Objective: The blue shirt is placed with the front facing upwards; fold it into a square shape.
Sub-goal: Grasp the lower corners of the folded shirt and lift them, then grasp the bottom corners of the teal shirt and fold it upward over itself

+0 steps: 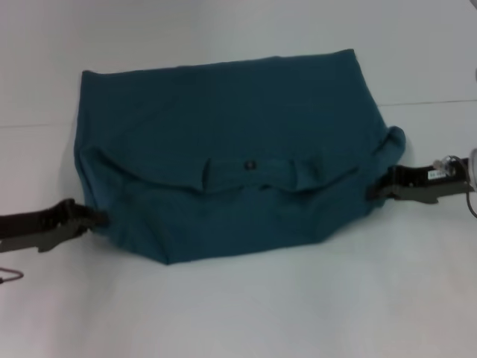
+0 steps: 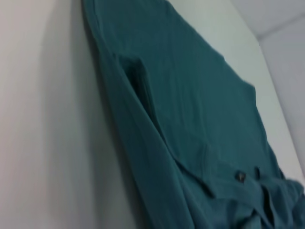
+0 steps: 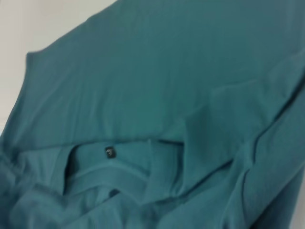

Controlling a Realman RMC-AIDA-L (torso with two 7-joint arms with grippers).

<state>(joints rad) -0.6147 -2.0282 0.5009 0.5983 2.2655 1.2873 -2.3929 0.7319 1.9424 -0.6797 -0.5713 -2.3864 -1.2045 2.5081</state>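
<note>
The shirt [image 1: 231, 149] lies spread across the middle of the white bench [image 1: 238, 313], its collar [image 1: 250, 173] with a small dark label [image 1: 249, 164] turned up toward 6 o'clock. The left pincer [image 1: 98, 217] reaches in low and level from 8 o'clock, tip touching the shirt's edge. The right pincer [image 1: 373, 192] reaches in flat from 3 o'clock, meeting the opposite edge. Both pincers are clenched on the cloth.

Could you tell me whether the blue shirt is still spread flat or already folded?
Partly folded: the blue shirt has its collar edge doubled over mid-body.
</note>
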